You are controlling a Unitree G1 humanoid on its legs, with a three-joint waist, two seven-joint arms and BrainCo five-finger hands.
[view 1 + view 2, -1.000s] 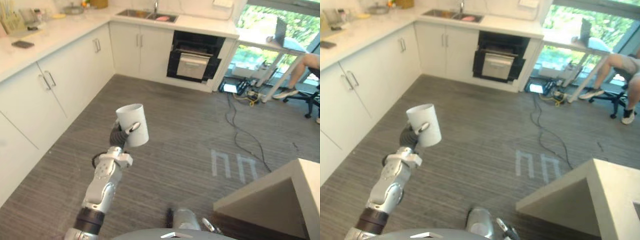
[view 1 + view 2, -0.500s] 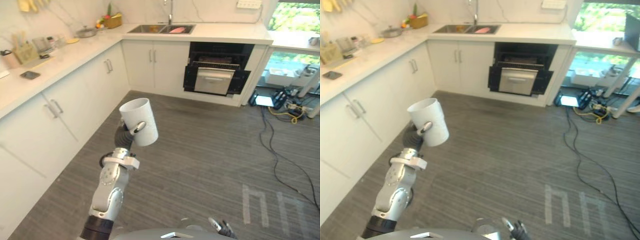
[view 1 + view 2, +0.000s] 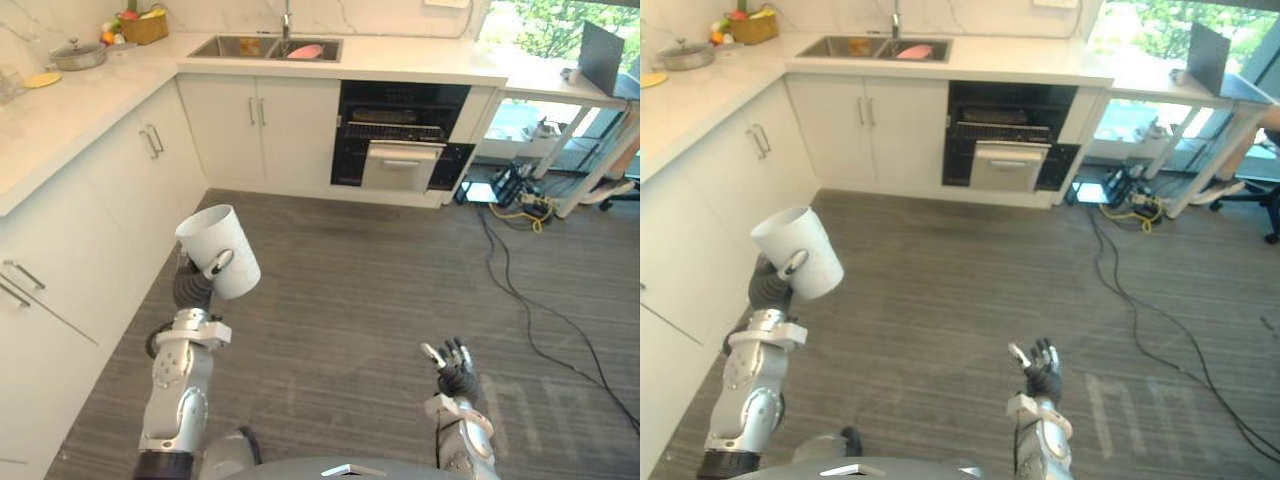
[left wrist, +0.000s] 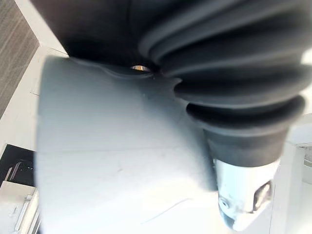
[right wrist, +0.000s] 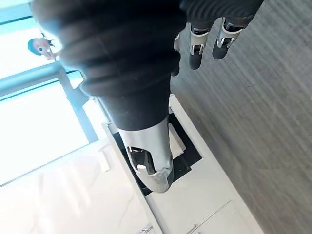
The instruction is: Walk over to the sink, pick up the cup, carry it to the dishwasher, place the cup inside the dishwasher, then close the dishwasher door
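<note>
**Observer:** Where is the cup (image 3: 218, 251)?

**Me:** In my left hand (image 3: 193, 285), held up over the floor (image 3: 350, 280). It is well apart from the dishwasher (image 3: 402, 140), out in front of it and off toward the side where the sink (image 3: 250, 46) sits. The dishwasher stands open, dark inside.

**Observer:** How have you got hold of it?

**Me:** My fingers and thumb are curled round the middle of its wall. The cup leans a little, with its mouth up. In the left wrist view the pale wall lies right against my hand.

**Observer:** And the other hand?

**Me:** My right hand (image 3: 453, 372) hangs low, also well short of the dishwasher and more nearly in line with its opening. Its fingers are loose and spread, and it holds nothing.

**Observer:** How do you expect the cup to handle?

**Me:** It is plain and white with a smooth wall, and I see no handle. I judge it stiff and fairly light. I can't tell whether it is ceramic or plastic, so I'd treat it as breakable. The smooth wall is the worry — it could slide through a slack grip. A hold halfway up the wall seems right, because it leaves the rim free.

**Observer:** What is left to do?

**Me:** The approach, the placing and the door — by my reckoning, most of the work at the dishwasher.
</note>
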